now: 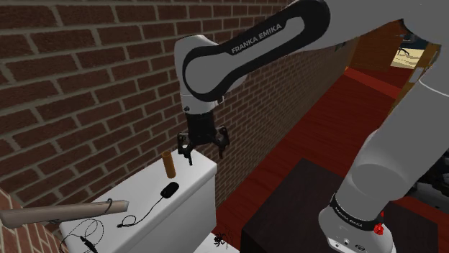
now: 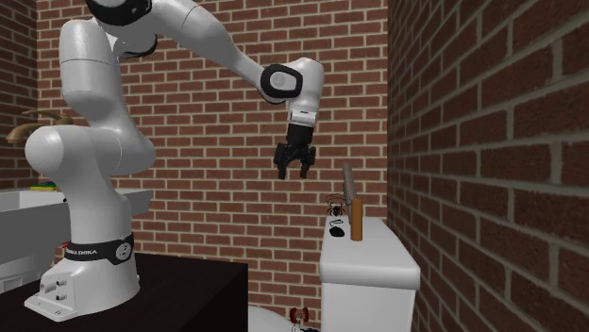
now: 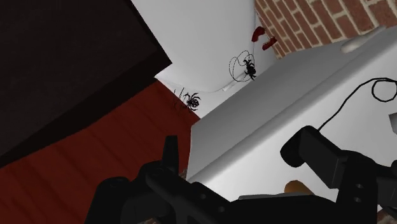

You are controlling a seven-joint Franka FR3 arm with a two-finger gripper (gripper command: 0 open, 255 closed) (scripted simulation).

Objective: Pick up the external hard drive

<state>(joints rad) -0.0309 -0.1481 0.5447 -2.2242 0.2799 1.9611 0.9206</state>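
External hard drive [image 1: 170, 189], small and black, lies flat on the white lid of a toilet tank [image 1: 196, 172], which serves here as the worktop. A thin black cable [image 1: 147, 210] runs from it along the lid. Just beside the drive a short brown cylinder [image 1: 168, 165] stands upright, and a long grey-brown rod [image 1: 65, 210] shows further to the shoulder view's left.

We see red brick walls [image 1: 86, 86] on two sides of the tank, a red plank floor [image 1: 280, 169] and the dark stand [image 2: 179, 292] of the robot.

On a dark panel of the arm [image 1: 252, 43] we read "FRANKA EMIKA".

The arm bends over from the stand and its wrist points down. The pincer [image 1: 206, 152] hangs above the tank's end, apart from the drive. Its two fingers are spread and pinch nothing.
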